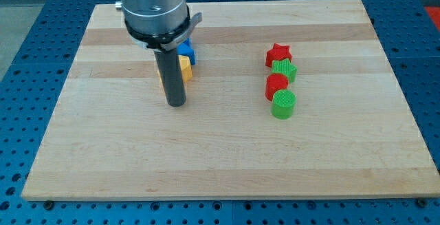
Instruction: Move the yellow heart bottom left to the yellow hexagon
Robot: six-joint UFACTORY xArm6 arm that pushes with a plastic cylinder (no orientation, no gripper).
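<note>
My tip (177, 104) rests on the board at the view's left of centre. Just above and behind the rod, a yellow block (185, 69) shows at the rod's right edge; most of it is hidden, so I cannot tell whether it is the heart or the hexagon. A thin yellow sliver (159, 78) shows at the rod's left edge. A blue block (187, 51) sits right above the yellow one, also partly hidden by the arm. My tip is below these blocks, very close to them.
At the view's right of centre, several blocks stand in a column: a red star (278, 53), a green star (284, 69), a red block (276, 85) and a green cylinder (283, 104). The wooden board (227, 163) ends on a blue perforated table.
</note>
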